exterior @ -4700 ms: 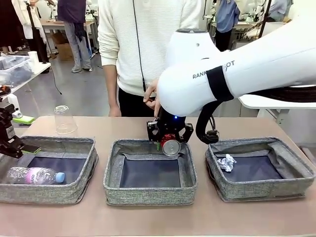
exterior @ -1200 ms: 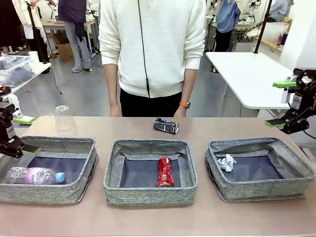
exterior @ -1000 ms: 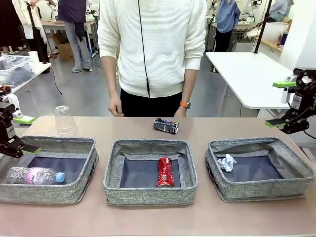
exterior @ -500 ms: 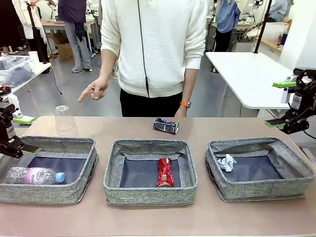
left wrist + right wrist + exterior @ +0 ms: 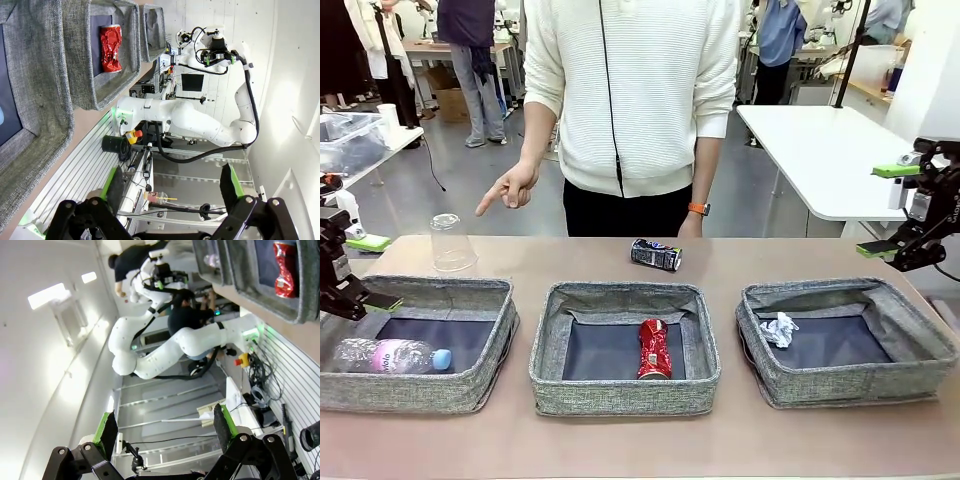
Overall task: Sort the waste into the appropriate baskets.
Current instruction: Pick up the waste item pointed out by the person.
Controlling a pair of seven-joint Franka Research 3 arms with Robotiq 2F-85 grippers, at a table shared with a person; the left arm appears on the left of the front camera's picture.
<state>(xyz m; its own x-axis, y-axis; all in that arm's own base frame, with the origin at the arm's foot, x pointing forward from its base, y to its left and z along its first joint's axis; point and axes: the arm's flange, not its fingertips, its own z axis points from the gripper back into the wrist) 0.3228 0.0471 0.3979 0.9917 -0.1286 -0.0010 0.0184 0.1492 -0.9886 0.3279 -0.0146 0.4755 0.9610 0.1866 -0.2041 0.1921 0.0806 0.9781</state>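
The crushed red can (image 5: 653, 348) lies in the middle basket (image 5: 625, 392); it also shows as the red can (image 5: 111, 41) in the left wrist view and as the red can (image 5: 285, 269) in the right wrist view. The bottle (image 5: 385, 355) lies in the left basket (image 5: 440, 290). A paper wad (image 5: 779, 329) rests in the right basket (image 5: 850, 385). Behind the baskets on the table are a dark can (image 5: 656, 254) on its side and an upside-down clear cup (image 5: 450, 242). My left gripper (image 5: 372, 272) (image 5: 172, 182) hangs open over the left basket's far left edge. My right gripper (image 5: 885, 210) (image 5: 164, 425) is open at the far right, above the table.
A person in a white sweater stands at the far side; one hand (image 5: 510, 188) points down toward the cup, the other hand rests behind the dark can. A white side table (image 5: 820, 150) stands at the back right. Bare tabletop runs in front of the baskets.
The red can, earlier held over the middle basket by my right gripper, now lies in it, and that arm has drawn back right. The person's hand rose and points toward the cup.
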